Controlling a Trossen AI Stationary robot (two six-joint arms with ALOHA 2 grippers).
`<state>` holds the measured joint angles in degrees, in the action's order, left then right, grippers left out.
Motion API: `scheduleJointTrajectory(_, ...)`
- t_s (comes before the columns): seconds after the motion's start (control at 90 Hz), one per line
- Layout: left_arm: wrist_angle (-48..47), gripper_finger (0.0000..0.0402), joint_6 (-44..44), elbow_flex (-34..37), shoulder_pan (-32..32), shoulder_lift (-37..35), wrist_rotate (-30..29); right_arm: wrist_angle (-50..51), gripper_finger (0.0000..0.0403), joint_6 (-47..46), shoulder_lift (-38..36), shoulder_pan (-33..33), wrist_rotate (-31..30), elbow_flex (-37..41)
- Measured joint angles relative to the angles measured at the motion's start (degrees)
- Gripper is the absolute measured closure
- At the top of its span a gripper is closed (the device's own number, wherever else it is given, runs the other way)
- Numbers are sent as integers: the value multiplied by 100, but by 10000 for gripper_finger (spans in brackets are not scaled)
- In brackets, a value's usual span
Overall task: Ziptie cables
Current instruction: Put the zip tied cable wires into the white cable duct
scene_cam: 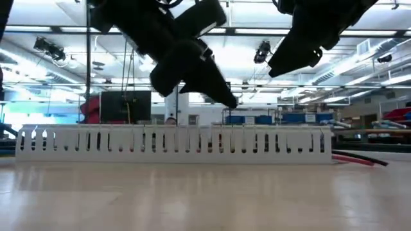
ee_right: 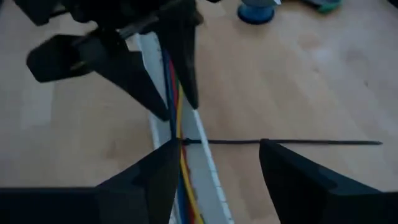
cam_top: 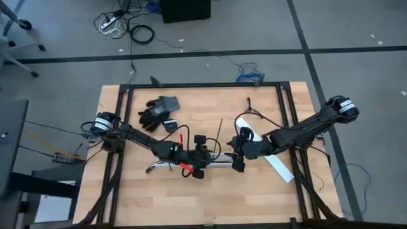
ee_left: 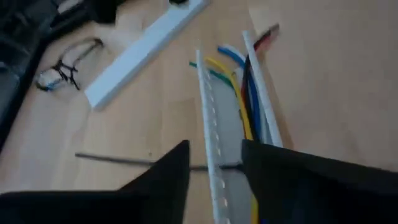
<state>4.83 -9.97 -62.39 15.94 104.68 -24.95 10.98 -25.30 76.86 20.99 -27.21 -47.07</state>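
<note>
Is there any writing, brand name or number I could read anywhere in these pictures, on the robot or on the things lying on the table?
None can be read.
The slotted white channel, the ziptie and the cables bear no print.
Both arms show no legible markings.
Hall signs behind the table in the low view are too blurred to read.

Black ziptie (ee_right: 292,142), multicoloured cables (ee_left: 239,93)

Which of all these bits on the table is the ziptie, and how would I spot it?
Find the long white slotted channel lying mid-table between the two grippers, with coloured cables running along inside it. The ziptie is the thin, straight black strap lying across that channel and sticking out flat over the bare wood. Unlike the cables, it is stiff-looking and runs crosswise, not lengthwise.
</note>
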Motion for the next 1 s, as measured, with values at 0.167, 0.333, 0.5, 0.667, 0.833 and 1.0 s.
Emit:
scheduleJointTrajectory(0.167,-350,197,-345,-206,105,-233,86,-30,189,-14,2,14,-3,0)
scheduleJointTrajectory(0.333,-1008,196,-452,-199,188,-853,107,-71,189,-17,2,29,0,0)
scheduleJointTrajectory(0.5,-1597,199,-49,135,262,-1665,15,-366,189,25,2,29,-3,0)
scheduleJointTrajectory(0.667,-1685,199,619,1246,450,-2642,-761,-1515,189,274,357,-85,27,0)
scheduleJointTrajectory(0.833,-1482,200,1562,2572,747,-3703,-1232,-2744,189,553,1134,-339,494,0)
scheduleJointTrajectory(1.0,-476,200,1600,3411,1261,-4720,-1283,-3994,189,742,1958,-694,1002,-25)
